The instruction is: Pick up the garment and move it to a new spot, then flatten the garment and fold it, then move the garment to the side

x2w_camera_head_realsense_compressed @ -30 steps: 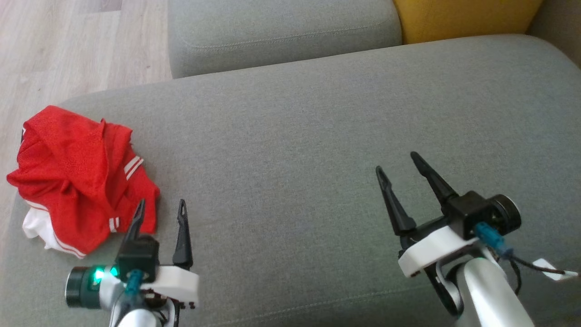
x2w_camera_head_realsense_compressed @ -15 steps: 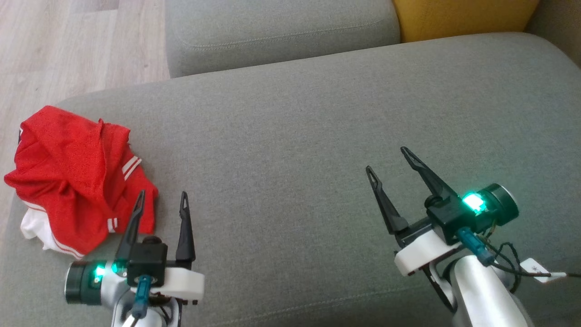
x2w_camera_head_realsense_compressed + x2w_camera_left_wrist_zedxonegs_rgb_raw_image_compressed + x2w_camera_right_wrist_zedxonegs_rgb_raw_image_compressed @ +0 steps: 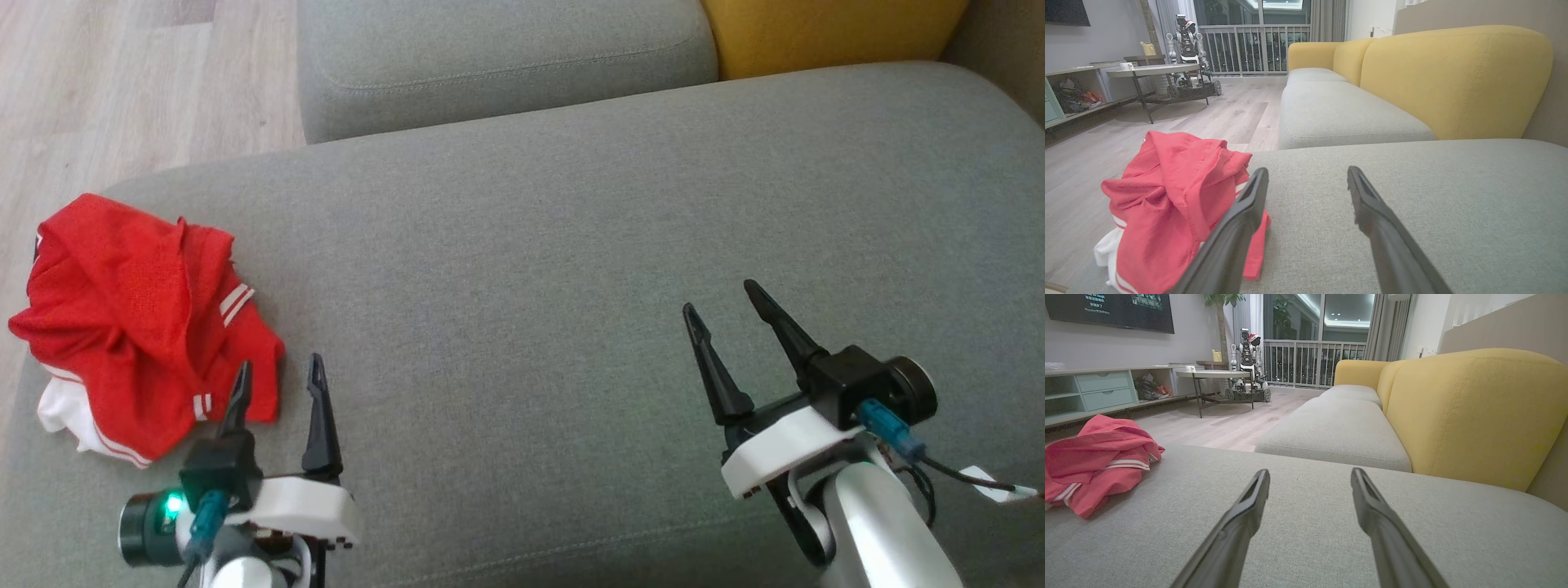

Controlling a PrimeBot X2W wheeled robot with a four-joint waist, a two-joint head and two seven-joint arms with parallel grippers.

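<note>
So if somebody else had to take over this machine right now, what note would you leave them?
Left end effector: open, empty, right beside the red garment.
Right end effector: open, empty, above bare cushion.
The garment lies crumpled at the left end of the grey sofa cushion.
Done: nothing yet.
Left to do: pick the garment up, move it, flatten it, fold it, set it aside.
</note>
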